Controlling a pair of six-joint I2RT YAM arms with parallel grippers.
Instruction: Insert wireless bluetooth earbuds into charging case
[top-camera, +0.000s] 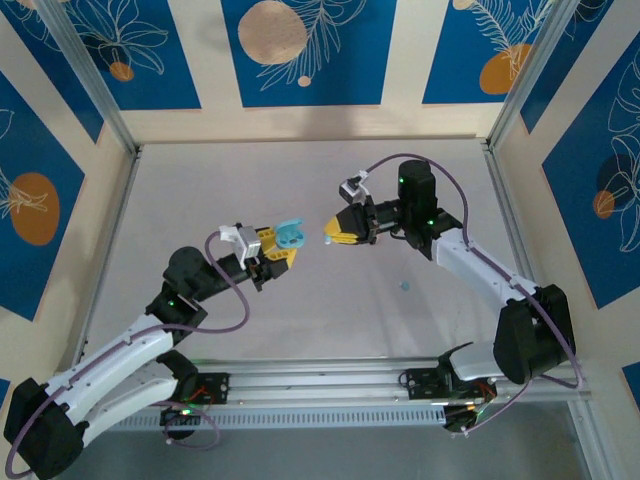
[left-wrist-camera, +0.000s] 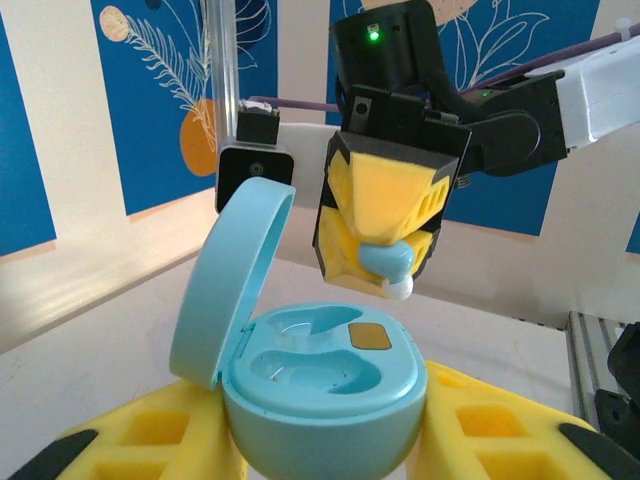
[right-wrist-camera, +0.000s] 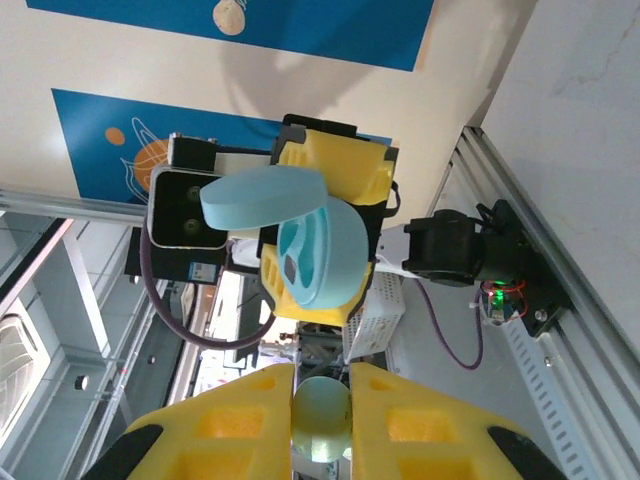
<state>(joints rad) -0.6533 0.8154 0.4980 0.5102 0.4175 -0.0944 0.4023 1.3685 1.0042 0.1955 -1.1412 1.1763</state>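
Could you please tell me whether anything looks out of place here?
What looks like a tiny light blue earbud lies loose on the table beside the right arm, apart from the open case in the left tool. Nothing else stands out.

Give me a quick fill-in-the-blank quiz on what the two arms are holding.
1. The left fingers grip a case whose lid is ____.
2. The right fingers pinch a light ____ earbud.
3. Both sockets in the case are ____.
Missing words: open; blue; empty.
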